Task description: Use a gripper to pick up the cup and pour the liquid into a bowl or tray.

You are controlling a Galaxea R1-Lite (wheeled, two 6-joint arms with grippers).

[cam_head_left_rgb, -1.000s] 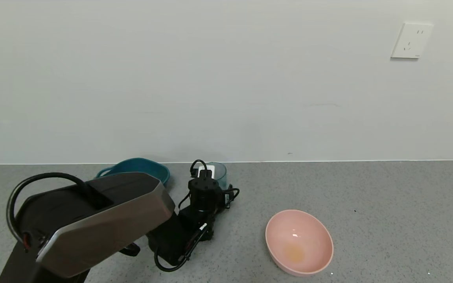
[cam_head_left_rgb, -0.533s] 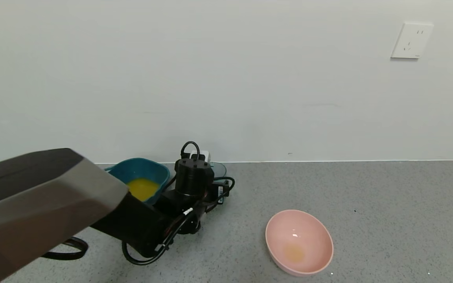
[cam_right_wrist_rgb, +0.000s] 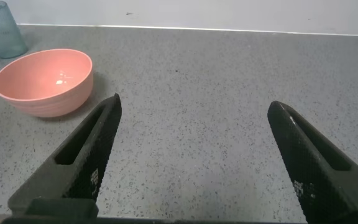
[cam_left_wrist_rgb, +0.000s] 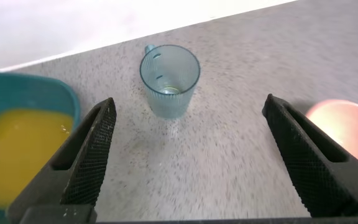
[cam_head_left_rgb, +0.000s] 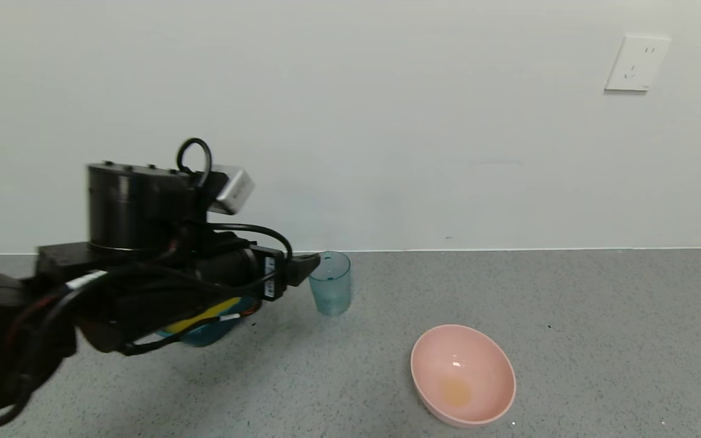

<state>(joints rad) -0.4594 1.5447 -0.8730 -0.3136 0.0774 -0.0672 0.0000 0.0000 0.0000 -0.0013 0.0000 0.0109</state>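
The cup (cam_head_left_rgb: pixel 330 283) stands upright on the grey counter near the wall, nearly empty; it also shows in the left wrist view (cam_left_wrist_rgb: pixel 169 78) and far off in the right wrist view (cam_right_wrist_rgb: pixel 2 28). My left gripper (cam_head_left_rgb: pixel 306 266) is open and empty, raised above the counter just left of the cup, with the cup beyond its jaws (cam_left_wrist_rgb: pixel 189 115). The dark teal tub (cam_left_wrist_rgb: pixel 23 96) holds the orange-yellow liquid (cam_left_wrist_rgb: pixel 17 143); in the head view the tub (cam_head_left_rgb: pixel 204 333) is mostly hidden under my left arm. My right gripper (cam_right_wrist_rgb: pixel 194 106) is open and empty over bare counter.
A round pink bowl (cam_head_left_rgb: pixel 463 372) with a faint orange smear at its bottom sits at the front right of the cup, also in the right wrist view (cam_right_wrist_rgb: pixel 42 81). The wall runs close behind the cup. A socket (cam_head_left_rgb: pixel 636 62) is on the wall.
My left gripper, down at the cup beside the tub before, has let go, risen and pulled back to the left. The cup now stands alone on the counter.
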